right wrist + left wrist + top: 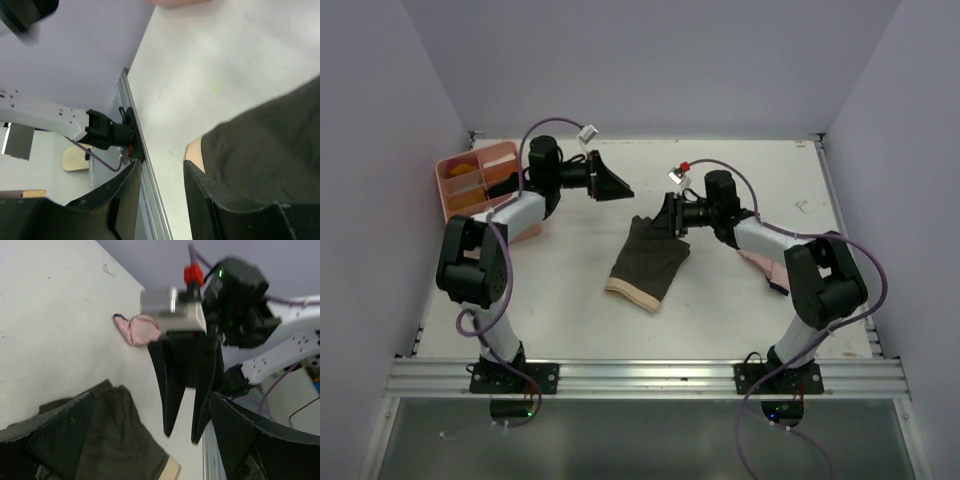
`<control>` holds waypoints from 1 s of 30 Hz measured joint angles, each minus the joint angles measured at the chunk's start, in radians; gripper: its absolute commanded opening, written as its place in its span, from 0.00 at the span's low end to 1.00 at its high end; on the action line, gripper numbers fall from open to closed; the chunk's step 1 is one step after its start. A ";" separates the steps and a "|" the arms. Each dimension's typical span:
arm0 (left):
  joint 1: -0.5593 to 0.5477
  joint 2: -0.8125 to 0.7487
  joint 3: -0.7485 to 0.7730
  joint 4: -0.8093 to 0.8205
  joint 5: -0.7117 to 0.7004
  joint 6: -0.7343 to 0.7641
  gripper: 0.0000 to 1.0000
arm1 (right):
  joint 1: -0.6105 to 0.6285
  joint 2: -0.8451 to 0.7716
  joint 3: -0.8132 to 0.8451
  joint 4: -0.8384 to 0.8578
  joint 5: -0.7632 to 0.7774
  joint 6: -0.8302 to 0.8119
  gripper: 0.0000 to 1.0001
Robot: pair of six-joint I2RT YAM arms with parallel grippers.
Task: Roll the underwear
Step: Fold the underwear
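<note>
The olive underwear [648, 262] lies flat on the table [570, 300], unrolled. The right gripper [669, 216] hangs at its far edge, fingers slightly apart and empty, probably to catch that edge. The left gripper [611, 183] hovers near, fingers wide.

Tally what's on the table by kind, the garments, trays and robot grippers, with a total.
Soft cloth garments: 2 (dark olive-brown underwear, pale pink underwear)
Pink plastic compartment tray: 1
Black two-finger grippers: 2 (left gripper, right gripper)
Total: 5
</note>
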 measured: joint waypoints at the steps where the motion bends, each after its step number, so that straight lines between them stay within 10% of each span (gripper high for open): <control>1: 0.012 -0.056 -0.032 -0.065 0.020 0.069 0.96 | -0.003 -0.001 0.034 -0.006 0.000 -0.005 0.43; 7: 0.013 -0.171 -0.182 -0.513 0.111 0.480 0.85 | -0.018 0.089 0.125 -0.054 0.000 -0.041 0.43; 19: 0.005 0.158 -0.185 -1.331 0.205 1.172 0.79 | -0.025 0.366 0.152 -0.159 0.010 -0.087 0.42; 30: 0.006 0.043 -0.230 -1.151 0.071 1.007 0.87 | -0.037 0.390 0.216 -0.246 0.020 -0.189 0.41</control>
